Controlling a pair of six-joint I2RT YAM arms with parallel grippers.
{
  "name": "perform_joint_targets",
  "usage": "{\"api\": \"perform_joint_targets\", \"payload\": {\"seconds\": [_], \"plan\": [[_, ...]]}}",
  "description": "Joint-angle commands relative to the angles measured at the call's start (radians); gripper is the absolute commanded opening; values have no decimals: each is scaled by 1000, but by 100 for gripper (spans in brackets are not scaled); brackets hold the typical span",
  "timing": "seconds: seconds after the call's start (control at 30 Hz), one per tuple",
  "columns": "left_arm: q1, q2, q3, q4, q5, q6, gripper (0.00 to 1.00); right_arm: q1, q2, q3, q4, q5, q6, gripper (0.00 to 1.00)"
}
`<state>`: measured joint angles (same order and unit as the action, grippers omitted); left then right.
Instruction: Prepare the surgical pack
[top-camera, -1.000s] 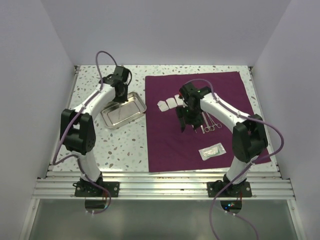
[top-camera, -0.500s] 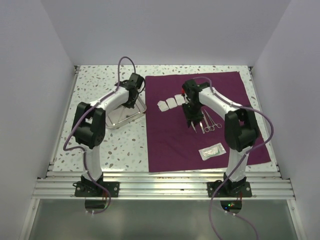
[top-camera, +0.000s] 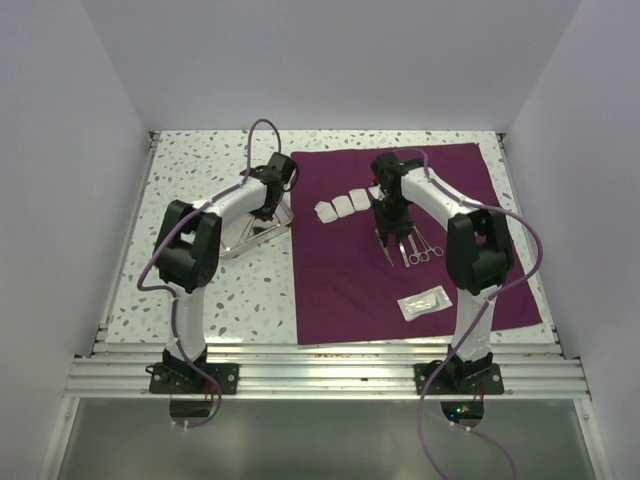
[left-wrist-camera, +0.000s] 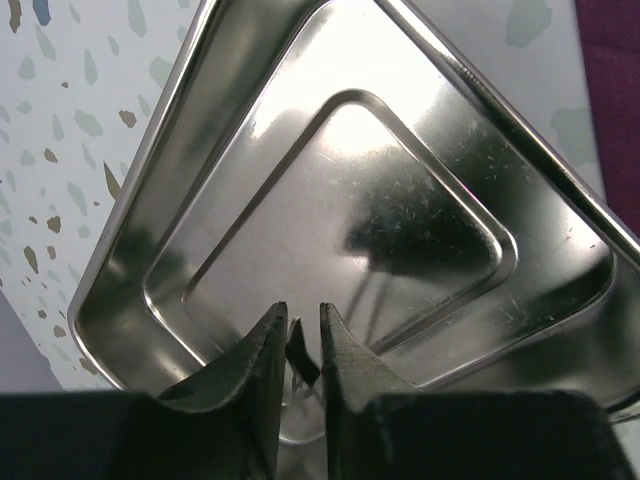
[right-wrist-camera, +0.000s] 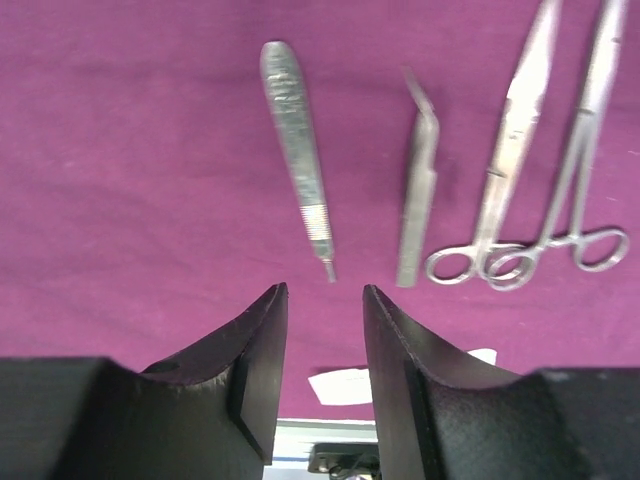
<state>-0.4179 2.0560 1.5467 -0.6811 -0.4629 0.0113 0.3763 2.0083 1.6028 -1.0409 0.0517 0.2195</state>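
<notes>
The purple drape (top-camera: 340, 290) lies flat on the right half of the table. On it are four gauze squares (top-camera: 342, 206), steel instruments (top-camera: 415, 248) and a white pouch (top-camera: 424, 303). The steel tray (top-camera: 240, 238) sits on the speckled table to the drape's left. My left gripper (top-camera: 272, 207) points down at the tray (left-wrist-camera: 380, 180). Its jaws (left-wrist-camera: 297, 315) stand a narrow gap apart, over the tray's floor. My right gripper (right-wrist-camera: 325, 292) hangs open over the drape (right-wrist-camera: 130, 150), empty, just short of the scalpel handle (right-wrist-camera: 295, 150). Tweezers (right-wrist-camera: 420, 200) and scissors (right-wrist-camera: 530, 170) lie to its right.
White walls close in the speckled table (top-camera: 190, 290) on three sides. A metal rail (top-camera: 320, 375) runs along the near edge by the arm bases. The drape's edge (left-wrist-camera: 615, 60) lies close beside the tray's right rim.
My left arm came down over the tray's right part, and its jaws parted slightly. My right gripper moved right to the instruments and its jaws narrowed.
</notes>
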Motion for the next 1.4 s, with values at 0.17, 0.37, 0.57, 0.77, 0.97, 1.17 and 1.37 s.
{"api": "perform_joint_targets", "payload": {"seconds": [0.17, 0.37, 0.57, 0.77, 0.97, 1.17, 1.37], "plan": [[-1, -49, -8, 61, 29, -4, 47, -39, 26, 63, -21, 102, -32, 46], [-1, -154, -8, 2, 92, -126, 54, -54, 96, 94, 1, 125, -49, 43], [-1, -322, -49, -8, 286, -247, 55, -60, 119, 115, 28, 123, -57, 37], [-2, -477, -186, 86, 532, -346, 53, -63, 139, 114, 59, 117, -60, 30], [-1, -536, -235, 147, 688, -356, 53, -63, 144, 89, 91, 105, -68, 27], [-2, -605, -324, 273, 822, -416, 59, -70, 150, 80, 107, 100, -74, 20], [-2, -649, -385, 367, 911, -481, 63, -79, 155, 86, 113, 82, -74, 12]]}}
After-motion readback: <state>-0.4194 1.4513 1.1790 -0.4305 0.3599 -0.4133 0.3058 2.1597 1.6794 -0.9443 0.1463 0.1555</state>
